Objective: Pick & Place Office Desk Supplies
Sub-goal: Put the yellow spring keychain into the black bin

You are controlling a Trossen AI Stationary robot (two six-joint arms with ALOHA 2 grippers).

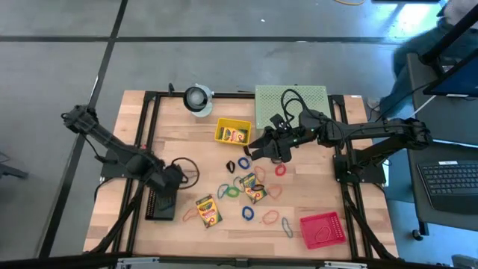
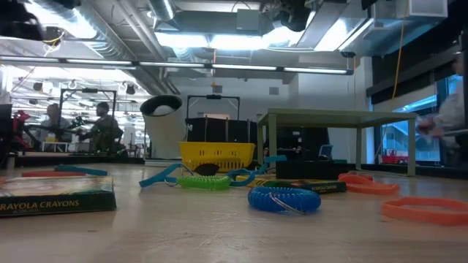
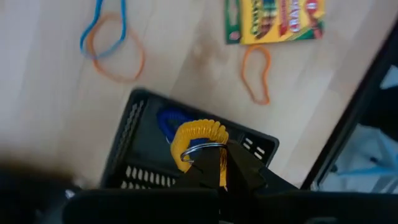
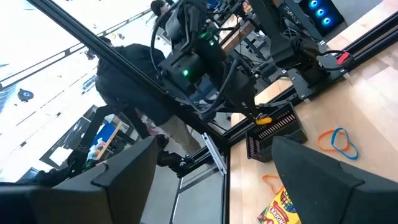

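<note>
The left gripper (image 3: 214, 165) is clamped on a yellow coiled band (image 3: 198, 142) directly above the black basket (image 3: 134, 146) at the table's seven o'clock. At two o'clock of it, the right gripper (image 1: 254, 149) hovers with fingers spread wide apart and empty. A crayon box (image 1: 234, 134) lies in the yellow basket (image 1: 221, 125) at its eleven o'clock, loose rubber bands (image 1: 247, 213) toward six.

White capital letters reading "CRAYOLA CRAYONS" run along the dark green side edge of a crayon box (image 2: 55, 196) lying flat on the wooden table (image 2: 219, 234), seen from table height. This box sits well to the left of the yellow basket (image 2: 216, 156) and nearer the camera than it. Other crayon boxes (image 1: 208, 211) seen from overhead and from the wrist cameras carry printing, partly readable as "CRAYOLA CRAYONS" in the wrist views. No other legible text, numbers or signs.
</note>
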